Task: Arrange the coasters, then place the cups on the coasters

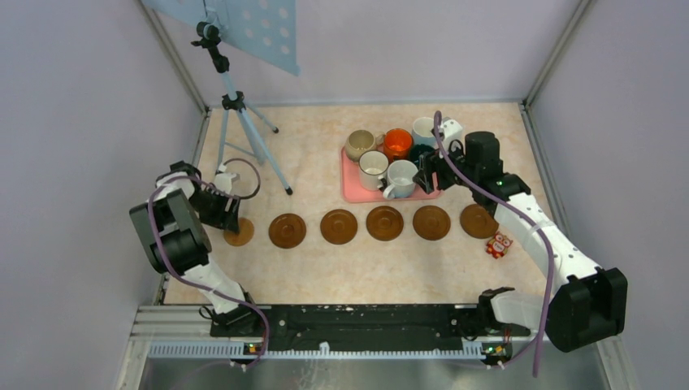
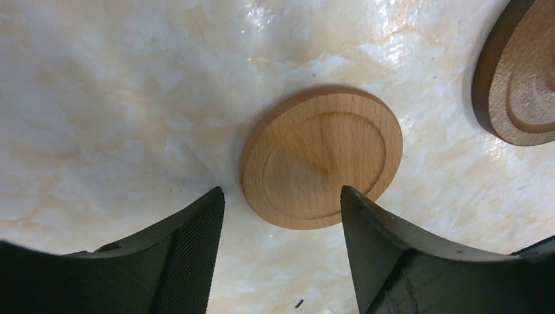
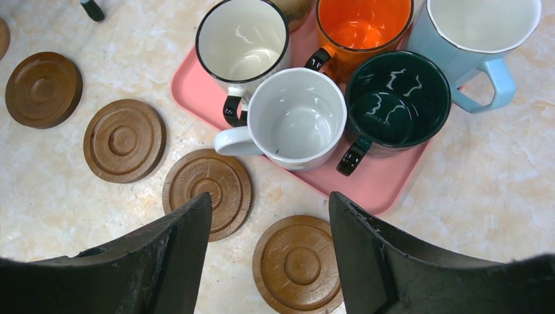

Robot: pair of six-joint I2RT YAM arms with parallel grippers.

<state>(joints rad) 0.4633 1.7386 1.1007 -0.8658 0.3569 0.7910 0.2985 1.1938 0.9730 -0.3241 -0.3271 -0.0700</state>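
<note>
Six coasters lie in a row across the table, from the tan one (image 1: 239, 233) at the left to a dark brown one (image 1: 478, 221) at the right. My left gripper (image 1: 230, 213) hangs open just above the tan coaster (image 2: 321, 157), fingers apart, nothing held (image 2: 281, 190). The cups stand on the pink tray (image 1: 351, 192): beige (image 1: 360, 145), orange (image 3: 363, 26), pale blue (image 3: 481, 29), dark green (image 3: 396, 98), and two white ones (image 3: 298, 118) (image 3: 243, 39). My right gripper (image 3: 270, 195) hovers open over the tray's near edge (image 1: 424, 175), empty.
A tripod (image 1: 244, 130) stands at the back left, its legs reaching toward the coaster row, with a blue perforated board (image 1: 252, 24) on top. A small red owl figurine (image 1: 498, 244) sits near the rightmost coaster. Enclosure walls close in both sides.
</note>
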